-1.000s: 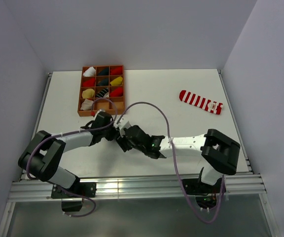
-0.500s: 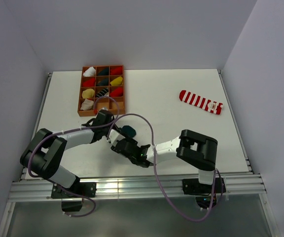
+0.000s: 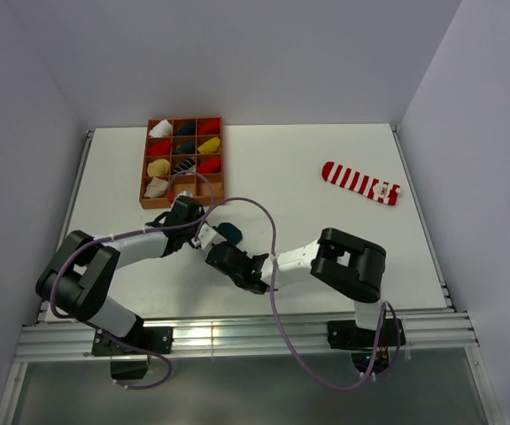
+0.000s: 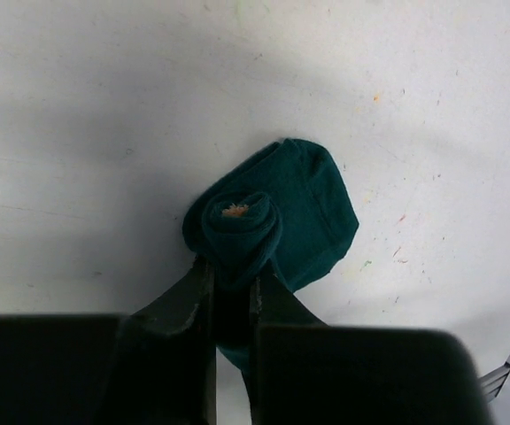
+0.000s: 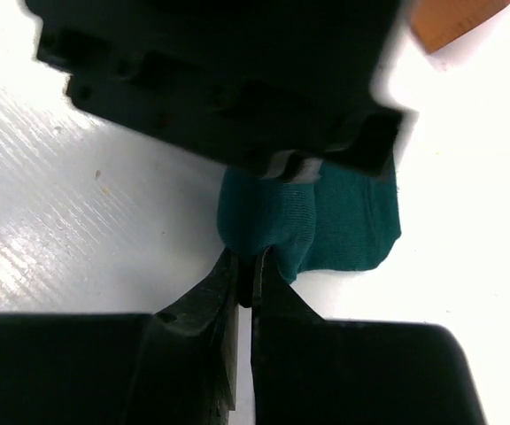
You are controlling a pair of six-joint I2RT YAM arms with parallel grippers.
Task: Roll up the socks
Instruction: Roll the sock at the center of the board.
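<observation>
A dark green sock [image 4: 312,208], partly rolled, lies on the white table [image 3: 326,230] near the middle front. My left gripper [image 4: 233,282] is shut on the rolled end, which shows a coil with an orange speck. From the opposite side my right gripper [image 5: 246,266] is shut on a pinch of the same dark green sock [image 5: 348,221], just under the left gripper's body [image 5: 220,80]. From above, the dark green sock [image 3: 230,233] shows between the left gripper [image 3: 205,236] and the right gripper [image 3: 220,251]. A red-and-white striped sock [image 3: 361,182] lies flat at the far right.
An orange compartment box [image 3: 145,168] at the back left holds rolled bundles in red, yellow, white and dark colours. Its corner [image 5: 454,18] shows in the right wrist view. Purple cables loop over both arms. White walls close in the table's sides.
My right arm has lowered to the green sock, and its jaws have shut on the fabric. The left gripper keeps its grip and has hardly moved.
</observation>
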